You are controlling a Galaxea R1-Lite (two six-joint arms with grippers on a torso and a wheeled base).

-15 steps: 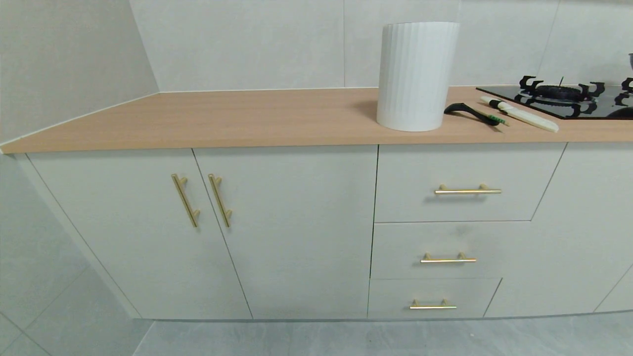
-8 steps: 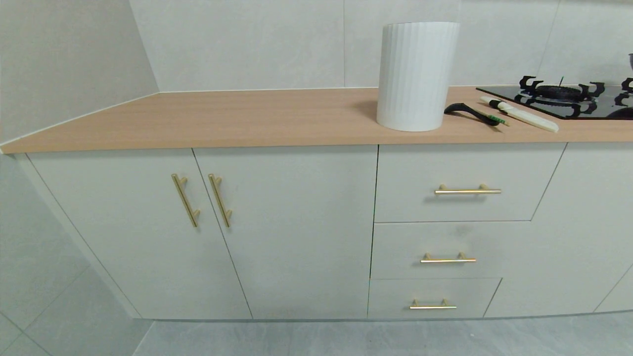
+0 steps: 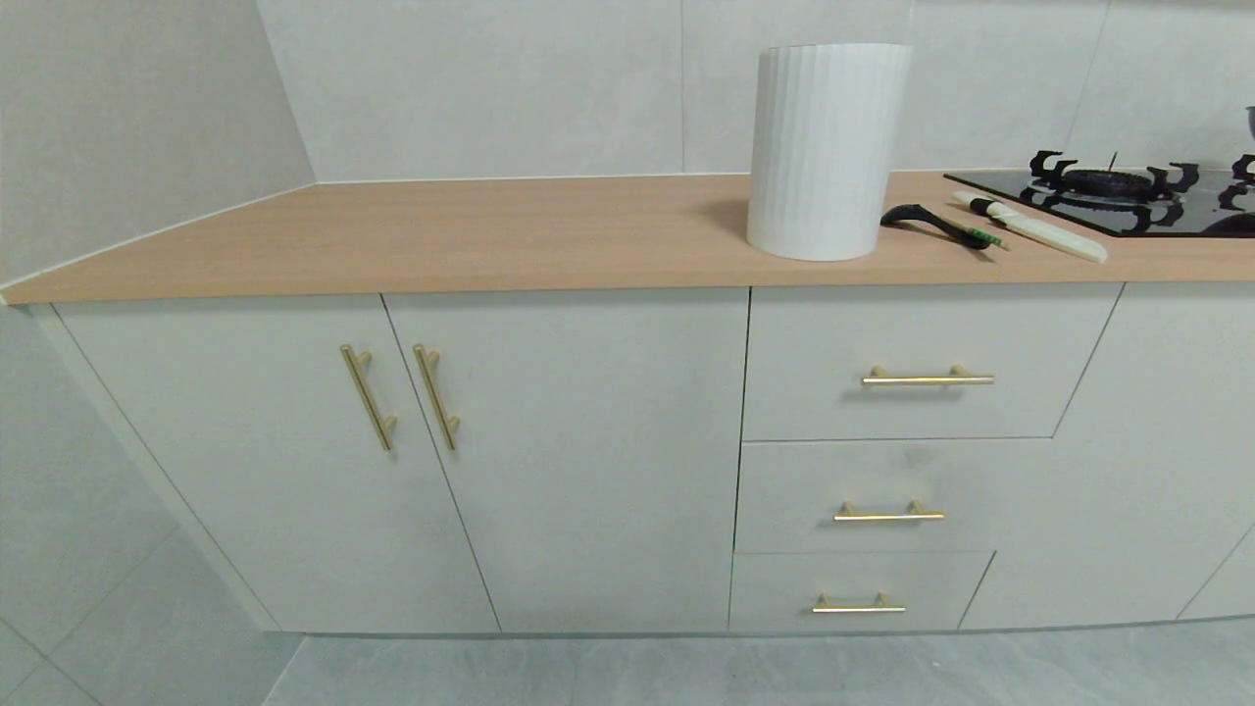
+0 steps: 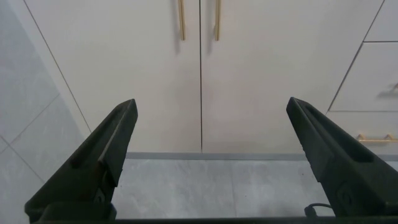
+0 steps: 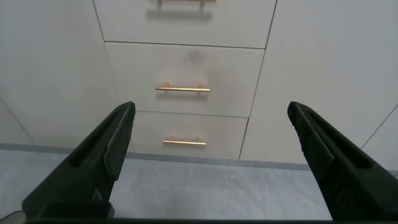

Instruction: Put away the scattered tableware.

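Item 1: black utensil [image 3: 931,225]. Dark, curved, slim handle. Lies flat on wood-look countertop [image 3: 490,235], just R of item 3, between it and item 2. Thin green bit at its handle end, too small to identify.

Item 2: white utensil [image 3: 1029,226]. Long, pale, w/ dark band near far end. Lies flat, angled, just beside hob [image 3: 1118,196] edge. Any print on it too small to read.

Item 3: white ribbed holder [image 3: 827,152]. Tall cylinder, vertical fluting, upright on counter above the drawers.

Fixtures: double doors [image 3: 392,461] w/ gold bar handles. 3 drawers [image 3: 912,333] to their R, all closed, gold handles. Grey tiled floor [image 3: 686,672].

Left gripper [image 4: 211,106]: fingers spread wide, nothing held, low, facing the double doors.

Right gripper [image 5: 211,107]: fingers spread wide, nothing held, low, facing the lower drawers.

Both well apart from items 1–3.
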